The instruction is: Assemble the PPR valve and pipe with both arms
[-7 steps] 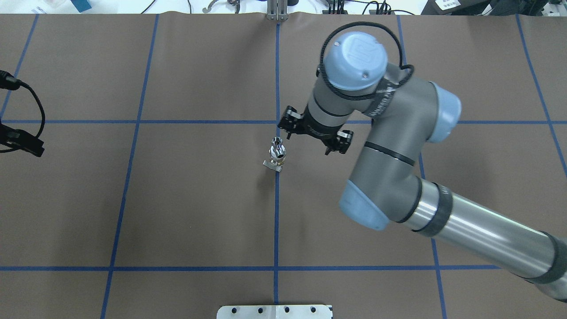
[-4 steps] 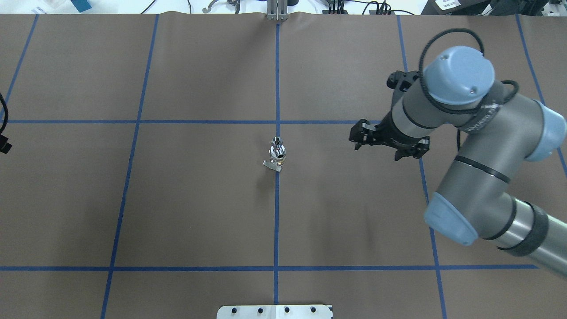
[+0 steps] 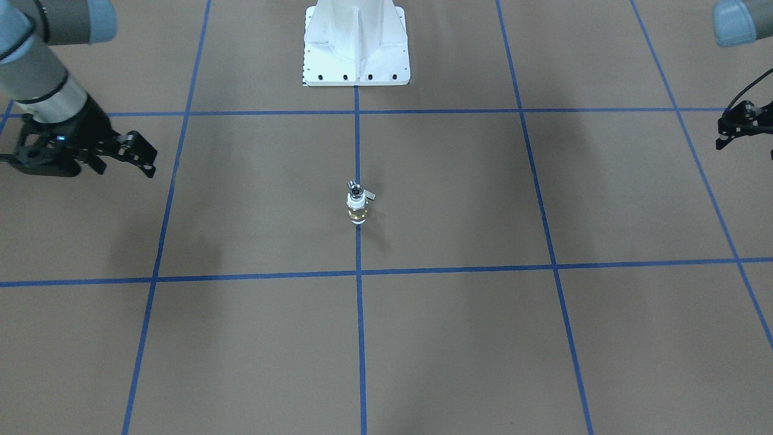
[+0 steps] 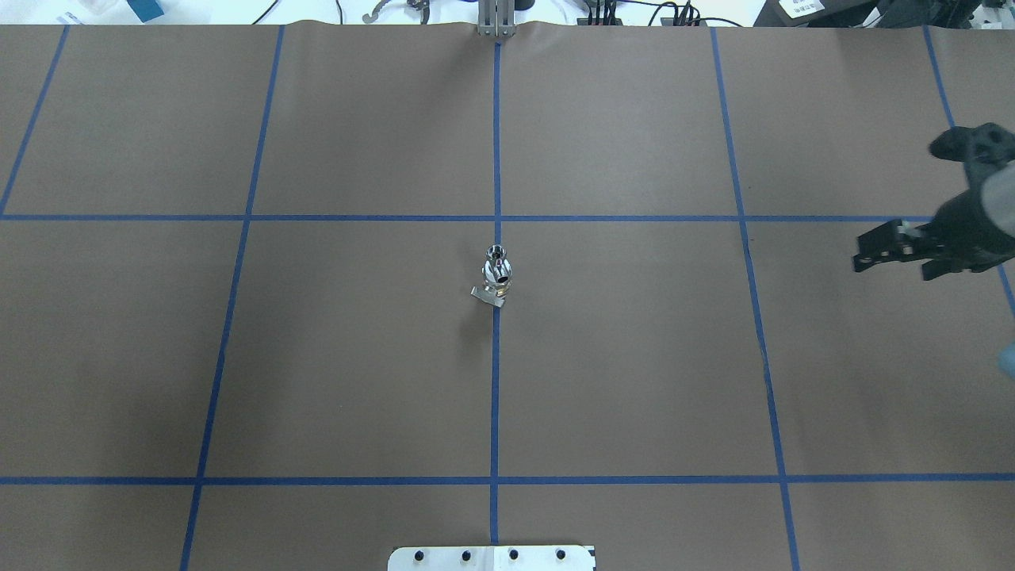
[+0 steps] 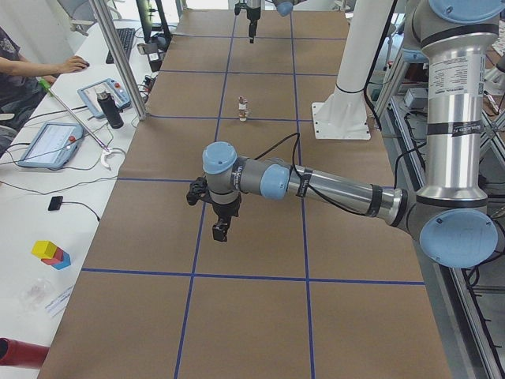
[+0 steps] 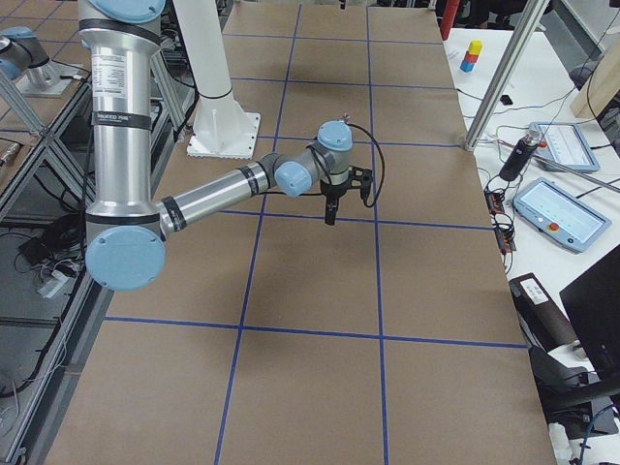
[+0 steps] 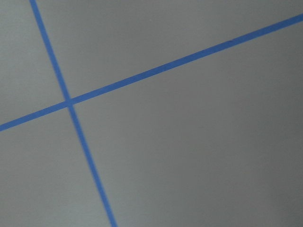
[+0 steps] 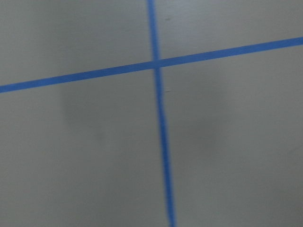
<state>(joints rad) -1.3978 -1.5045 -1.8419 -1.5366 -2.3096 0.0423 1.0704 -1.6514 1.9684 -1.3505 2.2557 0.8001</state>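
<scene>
Closest to me, my white pedestal base is bolted to the brown counter, which blue tape lines split into squares

Farther out, on the centre line, the PPR valve stands upright with its long axis vertical: one white end down on the counter, the brass band in the middle, the other white end above. Its grey lever sticks out sideways, toward me and my left. The pipe sits on the valve's top end in line with it, dark hollow end pointing straight up

At about the same reach, my right hand hangs above the counter well apart from the valve, off to my right, fingers spread wide with nothing between them. My left hand is well away on the other side, pointing down over a tape line, fingers likewise wide apart and empty. Both wrist cameras see only brown covering and a crossing of tape, and the right one's picture is blurred

Beyond the counter's far edge, on a white surface, lie two control tablets, a dark bottle standing upright (I cannot tell what is in it) and a small stack of coloured blocks. A person's hand rests there too
</scene>
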